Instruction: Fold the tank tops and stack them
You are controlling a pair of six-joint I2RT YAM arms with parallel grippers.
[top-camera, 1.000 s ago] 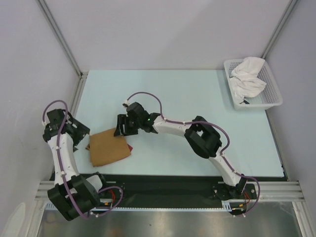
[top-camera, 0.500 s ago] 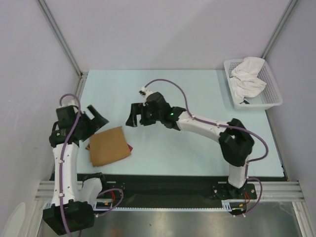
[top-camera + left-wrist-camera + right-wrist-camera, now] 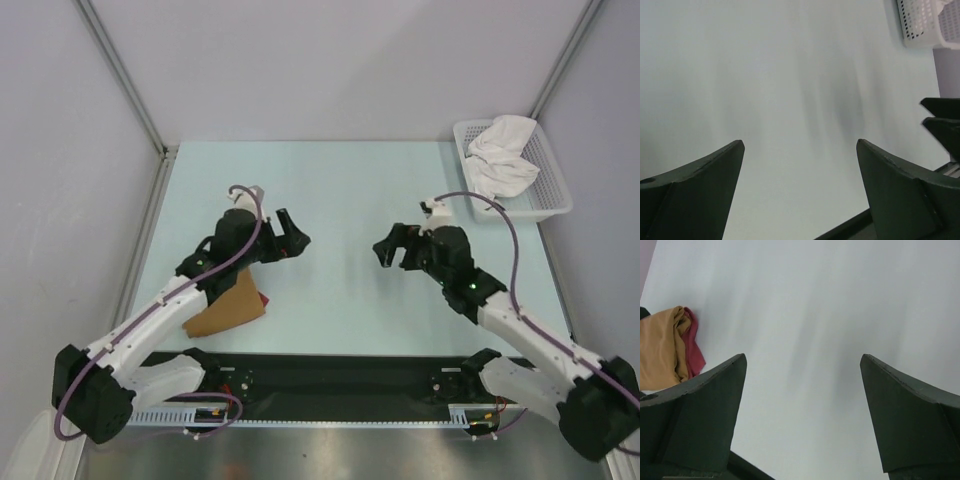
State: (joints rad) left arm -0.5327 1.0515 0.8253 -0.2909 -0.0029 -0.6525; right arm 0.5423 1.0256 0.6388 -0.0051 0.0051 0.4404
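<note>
The left pincer [image 3: 293,236] and right pincer [image 3: 390,247] are held wide and empty, apparently because the tan top [image 3: 222,308] is stacked, folded, on the red top [image 3: 263,299] near left.

Two tank tops are counted near the left gripper [image 3: 288,238]: one tan-brown top [image 3: 222,308] and one dark red top [image 3: 264,299]. Two grippers are counted, the right gripper [image 3: 392,250] being the second. One white mesh basket [image 3: 556,205] is counted beyond the right gripper; the pieces of white cloth [image 3: 500,160] in it cannot be counted.

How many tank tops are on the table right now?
2: the tan-brown top lies folded at near left, on the dark red top, which is mostly hidden beneath.
</note>
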